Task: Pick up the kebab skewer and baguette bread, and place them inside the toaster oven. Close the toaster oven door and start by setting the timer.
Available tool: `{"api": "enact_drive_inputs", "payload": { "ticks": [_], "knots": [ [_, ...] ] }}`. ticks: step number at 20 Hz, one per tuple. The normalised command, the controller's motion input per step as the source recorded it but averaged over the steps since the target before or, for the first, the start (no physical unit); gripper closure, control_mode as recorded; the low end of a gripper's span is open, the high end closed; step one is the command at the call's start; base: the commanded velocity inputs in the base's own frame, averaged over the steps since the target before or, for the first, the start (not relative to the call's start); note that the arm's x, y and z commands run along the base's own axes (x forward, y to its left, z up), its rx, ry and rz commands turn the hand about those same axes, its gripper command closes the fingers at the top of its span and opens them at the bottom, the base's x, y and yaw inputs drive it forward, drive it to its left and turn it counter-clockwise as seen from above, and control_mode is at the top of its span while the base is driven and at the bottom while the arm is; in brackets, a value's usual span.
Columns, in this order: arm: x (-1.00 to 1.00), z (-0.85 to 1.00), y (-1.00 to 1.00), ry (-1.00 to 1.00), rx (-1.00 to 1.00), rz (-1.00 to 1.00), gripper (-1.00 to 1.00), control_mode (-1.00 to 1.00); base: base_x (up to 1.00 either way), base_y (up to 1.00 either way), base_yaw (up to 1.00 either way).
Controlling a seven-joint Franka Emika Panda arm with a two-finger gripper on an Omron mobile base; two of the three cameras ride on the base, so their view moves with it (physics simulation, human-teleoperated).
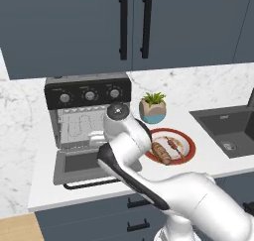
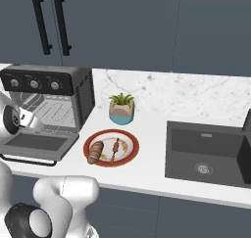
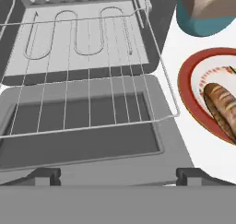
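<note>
The toaster oven (image 1: 87, 93) stands at the counter's left, its door (image 1: 79, 168) dropped flat and its wire rack (image 3: 92, 103) slid partly out over the glass. To its right, a red-rimmed plate (image 2: 132, 146) holds the baguette bread (image 2: 95, 152) and the thin kebab skewer (image 2: 115, 148). My gripper (image 3: 118, 176) hovers above the front of the open door with its two dark fingertips wide apart and nothing between them. In the hand view the baguette (image 3: 223, 105) lies at the right edge, off to the side of the fingers.
A potted plant (image 1: 153, 107) in a teal pot stands behind the plate. A dark sink (image 2: 206, 154) is sunk into the counter further right. Dark cabinets with black handles hang overhead. My arm's elbow crosses in front of the oven in the left base view.
</note>
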Motion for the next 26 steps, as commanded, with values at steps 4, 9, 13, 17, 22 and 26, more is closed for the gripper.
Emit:
{"api": "enact_drive_inputs", "payload": {
  "ticks": [4, 9, 13, 17, 22, 26],
  "knots": [
    [-0.42, 0.54, -0.96, 0.23, 0.01, -0.11, -1.0, -1.0, 0.0, 0.0, 0.0],
    [-0.69, 0.04, -1.0, 0.14, 0.16, -0.14, -1.0, -1.0, 0.0, 0.0, 0.0],
    [-0.3, 0.0, -1.0, 0.04, 0.1, -0.11, -1.0, -1.0, 0.0, 0.0, 0.0],
    [-0.04, 0.0, -0.89, 0.0, 0.02, -0.01, -1.0, -1.0, 0.0, 0.0, 0.0],
    [-0.03, 0.0, -0.21, 0.0, -0.05, 0.06, -1.0, -1.0, 0.0, 0.0, 0.0],
    [0.03, 0.0, -0.04, 0.0, -0.03, 0.13, -1.0, -1.0, 0.0, 0.0, 0.0]
  ]
}}
